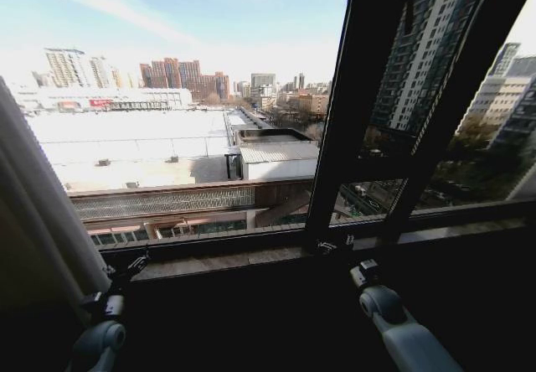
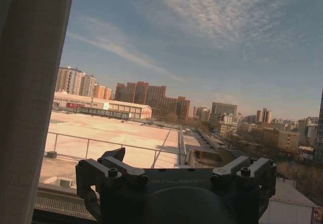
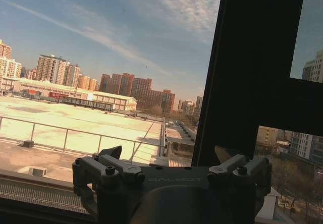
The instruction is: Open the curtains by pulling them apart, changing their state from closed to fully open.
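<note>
One panel of the curtains hangs bunched at the far left of the window, pale and pleated. In the left wrist view this curtain fills the edge beside the glass. My left gripper is low by the sill, just right of the fabric's lower part and apart from it. It stands open with nothing between its fingers. My right gripper is near the foot of the black frame bar, also open and holding nothing.
A thick black window frame bar rises right of centre, seen close in the right wrist view. The window sill runs across below the glass. Rooftops and buildings lie outside.
</note>
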Controlling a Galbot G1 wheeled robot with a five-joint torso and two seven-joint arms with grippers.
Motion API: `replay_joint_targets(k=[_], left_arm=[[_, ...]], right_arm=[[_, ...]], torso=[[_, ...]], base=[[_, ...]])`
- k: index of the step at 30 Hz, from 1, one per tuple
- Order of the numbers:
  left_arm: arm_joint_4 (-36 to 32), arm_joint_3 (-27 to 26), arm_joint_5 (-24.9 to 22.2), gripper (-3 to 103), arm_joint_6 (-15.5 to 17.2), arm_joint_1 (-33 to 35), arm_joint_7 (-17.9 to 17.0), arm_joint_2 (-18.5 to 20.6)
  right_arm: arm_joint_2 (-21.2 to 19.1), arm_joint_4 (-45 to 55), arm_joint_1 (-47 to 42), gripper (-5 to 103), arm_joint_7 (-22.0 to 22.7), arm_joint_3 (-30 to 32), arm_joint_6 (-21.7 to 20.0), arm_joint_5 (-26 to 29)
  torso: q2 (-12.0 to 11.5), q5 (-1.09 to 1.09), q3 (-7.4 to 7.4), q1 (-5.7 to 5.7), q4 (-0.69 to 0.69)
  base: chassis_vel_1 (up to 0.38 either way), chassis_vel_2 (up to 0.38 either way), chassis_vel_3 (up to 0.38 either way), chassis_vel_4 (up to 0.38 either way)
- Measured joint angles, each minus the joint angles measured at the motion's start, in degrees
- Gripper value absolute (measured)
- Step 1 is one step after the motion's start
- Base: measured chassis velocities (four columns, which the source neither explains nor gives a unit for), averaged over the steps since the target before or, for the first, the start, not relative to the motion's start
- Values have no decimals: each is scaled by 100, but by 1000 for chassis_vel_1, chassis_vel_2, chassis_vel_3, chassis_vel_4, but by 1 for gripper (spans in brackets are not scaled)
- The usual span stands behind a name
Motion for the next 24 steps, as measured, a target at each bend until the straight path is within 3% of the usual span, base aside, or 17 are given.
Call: replay_joint_targets(k=[11, 24], left_arm=[[4, 1, 2, 100, 0, -3, -1, 1], [7, 2, 3, 100, 0, -4, -1, 1]], right_arm=[[0, 0, 0, 100, 0, 0, 0, 0], [0, 0, 0, 100, 0, 0, 0, 0]], torso=[[0, -1, 0, 0, 0], [0, 1, 0, 1, -1]], base=[[-138, -143, 142, 140], [-309, -304, 299, 308]])
